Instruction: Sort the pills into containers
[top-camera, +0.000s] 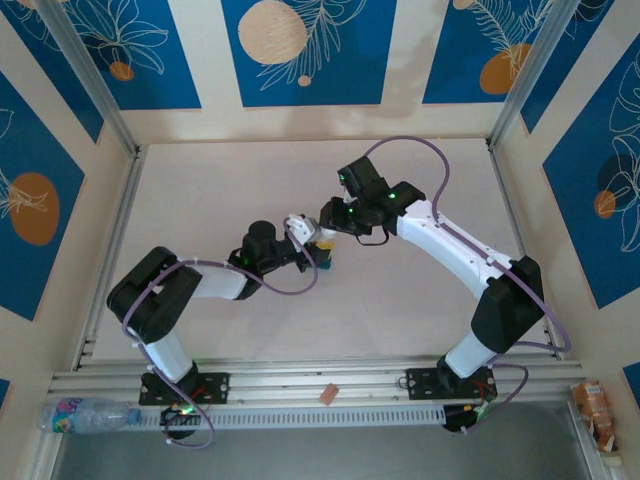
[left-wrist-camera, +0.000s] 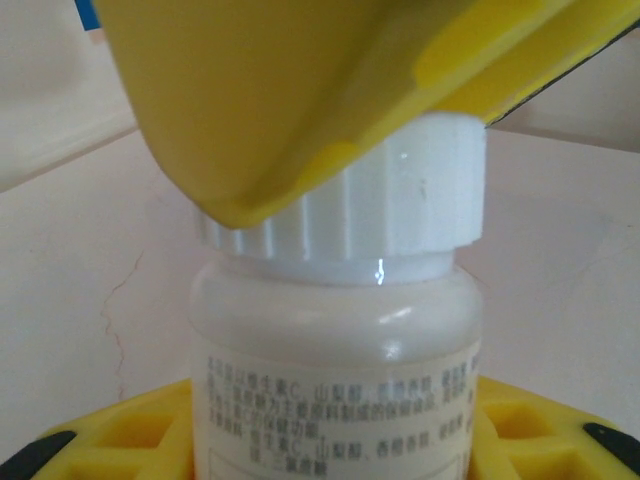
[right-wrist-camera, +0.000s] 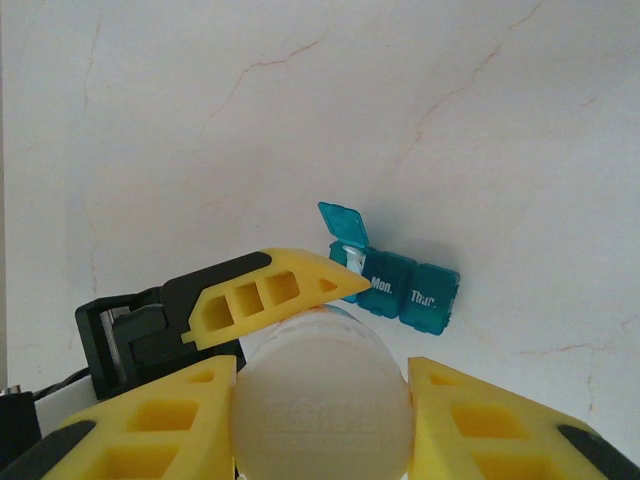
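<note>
Teal containers (right-wrist-camera: 408, 290) lettered "Mon." and "Thur.", white bottle (left-wrist-camera: 335, 350) bearing Chinese print

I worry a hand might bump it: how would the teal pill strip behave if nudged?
The teal strip looks like thin plastic, so probably light and apt to slide on the smooth table. It lies flat and low, so tipping seems unlikely. Its one raised lid looks thin; a bump there might flip it shut.

Blue floral wall panels (top-camera: 350, 60), cream table (top-camera: 200, 190)
</note>
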